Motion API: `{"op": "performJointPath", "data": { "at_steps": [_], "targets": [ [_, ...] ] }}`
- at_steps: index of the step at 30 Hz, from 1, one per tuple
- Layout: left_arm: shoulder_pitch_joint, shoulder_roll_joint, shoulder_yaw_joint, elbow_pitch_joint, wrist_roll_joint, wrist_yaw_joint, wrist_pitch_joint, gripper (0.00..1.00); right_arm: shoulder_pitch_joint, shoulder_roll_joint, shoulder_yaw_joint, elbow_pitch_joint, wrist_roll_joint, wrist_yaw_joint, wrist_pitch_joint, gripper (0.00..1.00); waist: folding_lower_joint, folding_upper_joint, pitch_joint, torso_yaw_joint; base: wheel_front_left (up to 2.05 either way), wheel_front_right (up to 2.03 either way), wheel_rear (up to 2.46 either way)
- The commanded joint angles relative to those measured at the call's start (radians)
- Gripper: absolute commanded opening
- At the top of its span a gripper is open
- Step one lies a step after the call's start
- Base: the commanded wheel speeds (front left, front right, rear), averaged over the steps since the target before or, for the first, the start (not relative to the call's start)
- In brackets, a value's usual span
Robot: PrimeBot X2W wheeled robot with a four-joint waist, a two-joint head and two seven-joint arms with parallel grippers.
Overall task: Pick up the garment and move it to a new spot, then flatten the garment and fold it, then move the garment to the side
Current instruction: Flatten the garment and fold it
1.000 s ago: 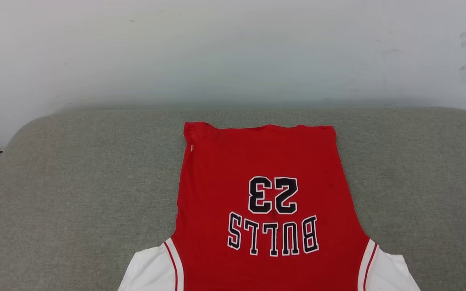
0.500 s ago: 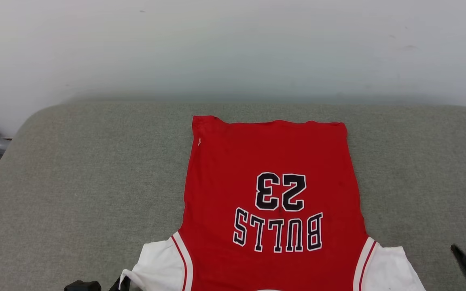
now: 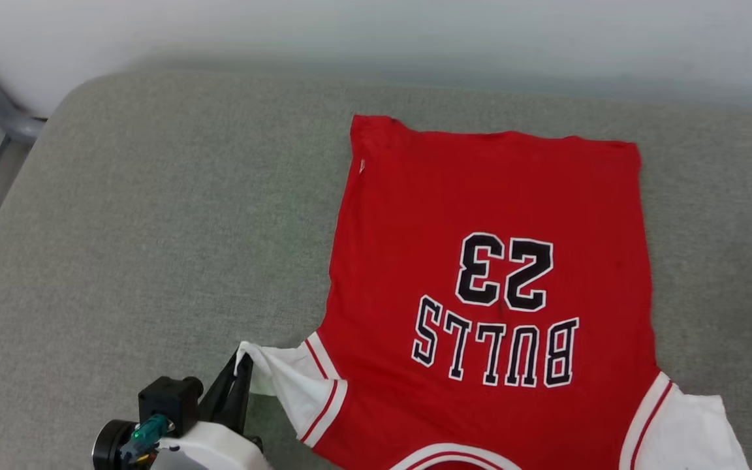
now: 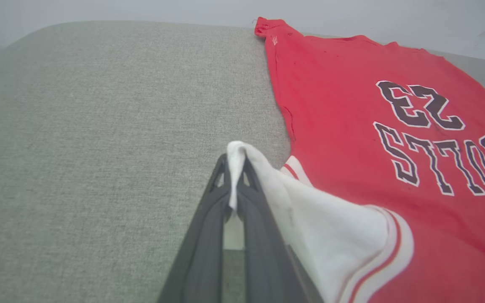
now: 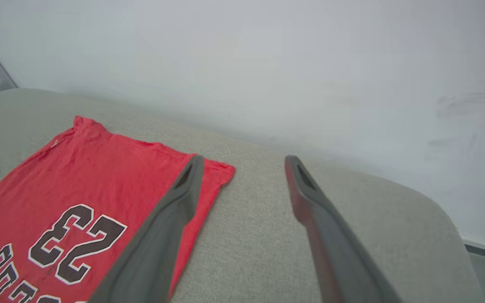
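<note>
While my left fingers (image 4: 233, 166) are clamping fully together on the cuff edge of the white sleeve (image 4: 331, 235), the garment (image 3: 480, 196) is lying lettering-up on the grey cushion (image 3: 154, 228). Its red body is spreading out to the right of those fingers and ahead of them. The sleeve is rising off the cushion in a bunched peak at my tips.

My right fingers (image 5: 244, 168) are standing wide apart and gripping nothing. In the right wrist view the far hem corner (image 5: 221, 170) is sitting just beside the inner one of the pair. Their height above the cushion: cannot tell.

Step in hand, as I judge it: flattening, sleeve first.

Notes on doing it well:
- Be drawing the cuff straight outward, away from the red body, and low to the cushion.
- Be stopping once the slack is gone. Pulling further is likely to drag the whole body sideways and skew the hem.
- Jersey is stretchy, so be easing, not jerking.
- Be lowering before letting go, so the cuff is landing flat and not folded under.
- The right fingers could be taking the opposite sleeve (image 3: 696, 431) for counter-tension.
</note>
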Motion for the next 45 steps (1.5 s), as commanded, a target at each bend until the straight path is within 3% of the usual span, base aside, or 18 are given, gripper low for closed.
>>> {"op": "performJointPath", "data": {
  "at_steps": [1, 7, 8, 12, 16, 25, 34, 35, 36, 45],
  "targets": [
    [-0.027, -0.015, 0.006, -0.007, 0.014, -0.004, -0.002, 0.00, -0.073, -0.004, 0.024, 0.018, 0.015, -0.001, 0.080, 1.00, -0.0002, 0.0000, 0.071, 0.050, 0.00, 0.00, 0.00],
    [-0.089, -0.060, 0.009, -0.013, 0.060, -0.023, -0.002, 0.00, -0.302, -0.021, 0.085, 0.139, 0.065, -0.001, 0.409, 1.00, -0.0002, 0.0000, 0.171, 0.101, 0.00, 0.00, 0.00],
    [-0.089, -0.060, 0.009, -0.013, 0.060, -0.023, -0.002, 0.00, -0.302, -0.021, 0.085, 0.139, 0.065, -0.001, 0.409, 1.00, -0.0002, 0.0000, 0.171, 0.101, 0.00, 0.00, 0.00],
    [-0.128, -0.088, 0.014, -0.014, 0.088, -0.037, -0.002, 0.00, -0.424, -0.024, 0.120, 0.211, 0.079, -0.001, 0.612, 1.00, -0.0002, 0.0000, 0.233, 0.127, 0.00, 0.00, 0.00],
    [-0.155, -0.121, 0.025, -0.022, 0.114, -0.050, -0.002, 0.00, -0.529, -0.024, 0.135, 0.270, 0.046, -0.001, 0.720, 1.00, -0.0002, 0.0000, 0.292, 0.153, 0.00, 0.00, 0.00],
    [-0.192, -0.181, 0.051, -0.044, 0.175, -0.079, -0.002, 0.00, -0.645, -0.006, 0.178, 0.365, -0.048, -0.001, 0.774, 1.00, -0.0002, 0.0000, 0.389, 0.196, 0.00, 0.00, 0.00],
    [-0.208, -0.203, 0.072, -0.040, 0.215, -0.108, -0.002, 0.00, -0.549, -0.002, 0.232, 0.452, -0.041, -0.001, 0.768, 1.00, -0.0002, 0.0000, 0.411, 0.205, 0.00, 0.00, 0.00],
    [-0.208, -0.204, 0.075, -0.039, 0.218, -0.109, -0.002, 0.00, -0.546, -0.006, 0.236, 0.454, -0.041, -0.001, 0.763, 0.35, -0.0002, 0.0000, 0.410, 0.203, 0.00, 0.00, 0.00],
    [-0.206, -0.204, 0.078, -0.038, 0.222, -0.110, -0.002, 0.00, -0.547, -0.012, 0.238, 0.452, -0.041, -0.001, 0.757, 0.00, -0.0002, 0.0000, 0.409, 0.201, 0.00, 0.00, 0.00],
    [-0.176, -0.207, 0.104, -0.014, 0.233, -0.114, -0.002, 0.00, -0.604, -0.020, 0.246, 0.433, -0.010, -0.001, 0.633, 0.00, -0.0002, 0.0000, 0.344, 0.169, 0.00, 0.00, 0.00]
  ]
}}
